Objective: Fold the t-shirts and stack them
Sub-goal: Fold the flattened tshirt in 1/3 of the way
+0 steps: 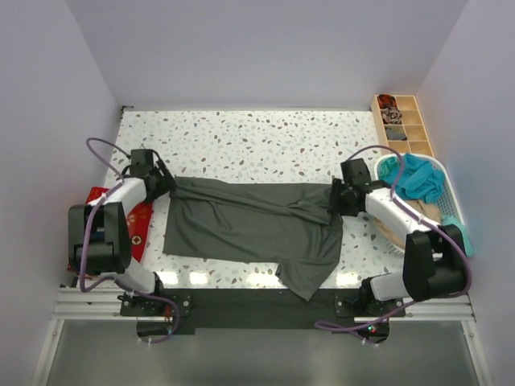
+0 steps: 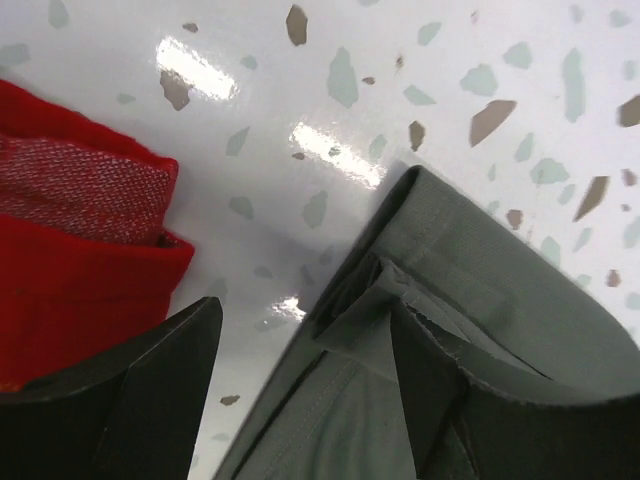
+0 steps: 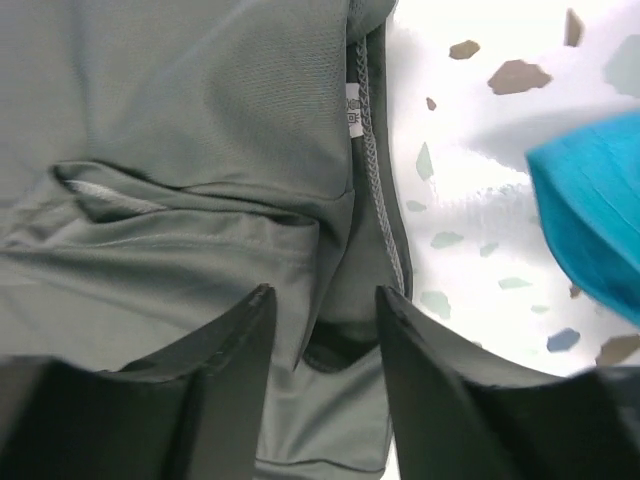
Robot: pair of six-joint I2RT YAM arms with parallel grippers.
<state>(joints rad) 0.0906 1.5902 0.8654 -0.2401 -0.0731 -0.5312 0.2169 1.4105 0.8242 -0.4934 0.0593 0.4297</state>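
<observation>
Pale lavender walls close in a white, speckled counter (image 1: 265, 137). Across its middle lies the dark grey-green t-shirt (image 1: 249, 221), spread flat with its far edge turned over and one sleeve trailing toward the near edge.

The left hand (image 1: 164, 182) is at the shirt's left end. In its wrist view the fingers (image 2: 130, 400) stand wide apart, with a folded corner of the hem lying between them and resting against the right one, gripped by neither.

The right hand (image 1: 336, 197) is at the shirt's right end, over the collar area, where a small label (image 3: 352, 105) shows. Its fingers (image 3: 225, 380) are drawn fairly close with a ridge of cloth between them. Whether they pinch it I cannot tell.

A red t-shirt (image 1: 138, 229) lies at the counter's left edge under the left arm, just beside the grey-green one. A teal t-shirt (image 1: 414, 177) is heaped in the white basket (image 1: 444, 186) at the right, and beyond it stands a wooden tray (image 1: 402, 121) of compartments.
</observation>
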